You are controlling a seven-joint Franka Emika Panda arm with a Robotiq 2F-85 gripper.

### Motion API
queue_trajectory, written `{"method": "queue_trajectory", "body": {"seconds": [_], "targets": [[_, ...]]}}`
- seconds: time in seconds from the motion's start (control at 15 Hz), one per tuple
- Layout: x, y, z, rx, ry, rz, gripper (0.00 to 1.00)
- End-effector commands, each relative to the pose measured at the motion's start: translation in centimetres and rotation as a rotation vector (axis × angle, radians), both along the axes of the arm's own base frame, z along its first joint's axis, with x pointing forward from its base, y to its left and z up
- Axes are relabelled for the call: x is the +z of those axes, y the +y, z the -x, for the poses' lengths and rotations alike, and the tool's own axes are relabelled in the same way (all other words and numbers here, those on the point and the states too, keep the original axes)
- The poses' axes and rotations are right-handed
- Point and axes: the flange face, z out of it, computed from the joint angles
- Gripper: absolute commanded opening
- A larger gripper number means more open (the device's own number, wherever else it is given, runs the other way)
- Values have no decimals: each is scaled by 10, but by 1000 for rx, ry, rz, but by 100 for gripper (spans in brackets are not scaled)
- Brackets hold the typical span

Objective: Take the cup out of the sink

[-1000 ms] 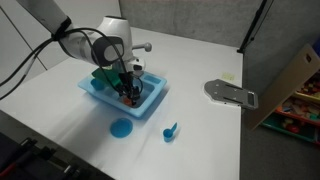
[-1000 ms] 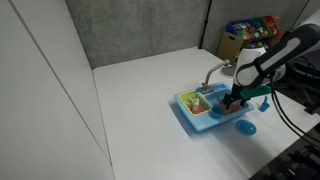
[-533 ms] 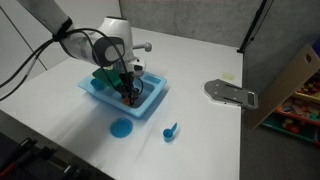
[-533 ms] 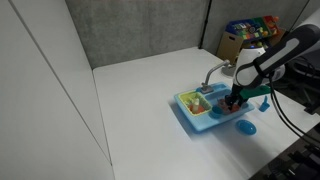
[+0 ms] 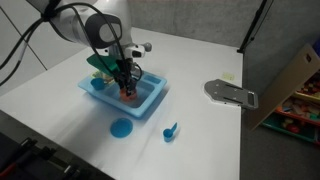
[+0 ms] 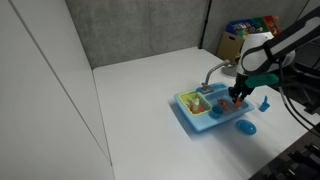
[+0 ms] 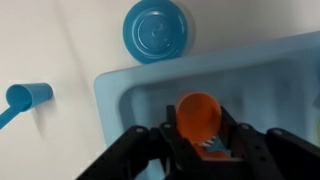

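We have the end effector (image 7: 200, 138) closed on the cup (image 7: 198, 112): in the wrist view the fingers (image 7: 170, 135) sit on either side of the orange-red cup, its open mouth towards the camera. The cup is over one compartment of the sink (image 7: 110, 90), inside the light-blue walls. We can't tell whether its base is off the sink floor.

In an exterior view the end effector (image 5: 127, 90) points straight down into the sink (image 5: 152, 103), with the cup (image 5: 128, 96) a red spot at about rim level. In both exterior views the sink stands on the white table (image 5: 60, 110). The grey faucet (image 6: 212, 72) is on the sink's far edge in an exterior view, and small coloured pieces (image 6: 200, 100) lie in the other compartment.

The blue plate (image 5: 121, 128) lies flat on the table just beside the sink, not touching it. The blue scoop (image 5: 171, 130) is near the plate. The grey metal plate (image 5: 230, 92) is well apart from the sink.
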Motion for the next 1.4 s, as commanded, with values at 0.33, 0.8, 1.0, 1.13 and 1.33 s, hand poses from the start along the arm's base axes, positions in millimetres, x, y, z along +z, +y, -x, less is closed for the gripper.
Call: {"method": "queue_trajectory", "body": {"seconds": [0.33, 0.8, 1.0, 1.13, 1.33], "targets": [[93, -22, 41, -24, 13, -31, 17], [100, -73, 82, -119, 15, -36, 17], [95, -104, 92, -184, 21, -22, 17], [92, -122, 98, -225, 22, -15, 17], [83, -149, 105, -288, 21, -6, 17]]}}
